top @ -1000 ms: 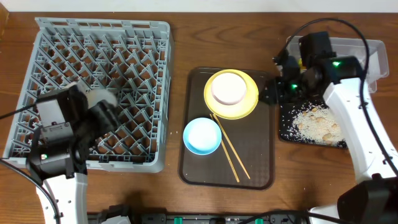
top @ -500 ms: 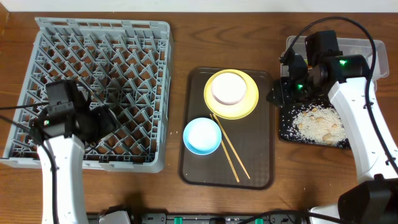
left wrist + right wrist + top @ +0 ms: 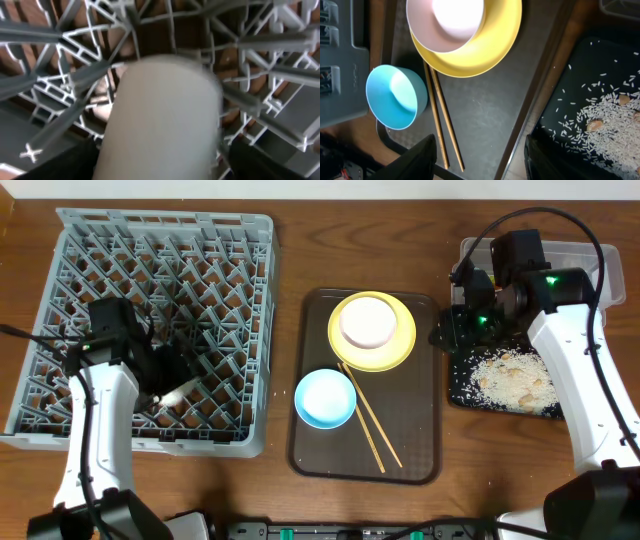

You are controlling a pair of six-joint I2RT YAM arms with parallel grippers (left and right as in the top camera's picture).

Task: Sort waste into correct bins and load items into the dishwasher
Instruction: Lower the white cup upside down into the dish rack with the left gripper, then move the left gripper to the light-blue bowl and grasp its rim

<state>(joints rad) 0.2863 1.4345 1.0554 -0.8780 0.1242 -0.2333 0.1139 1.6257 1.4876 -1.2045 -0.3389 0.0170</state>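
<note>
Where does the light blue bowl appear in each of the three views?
Overhead: the light blue bowl sits at the lower left of the brown tray, left of the chopsticks.
Left wrist: not in it.
Right wrist: at the left side, again left of the chopsticks.
Shared landmark: the chopsticks.

A dark brown serving tray point(image 3: 415, 415) lies flat near the middle of the wooden tabletop point(image 3: 290, 240), its long sides running from back edge toward front edge.

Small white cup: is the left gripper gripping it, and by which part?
Cannot be told. The cup sits in the grey rack between the left gripper's fingers; contact with its sides is unclear.
</note>
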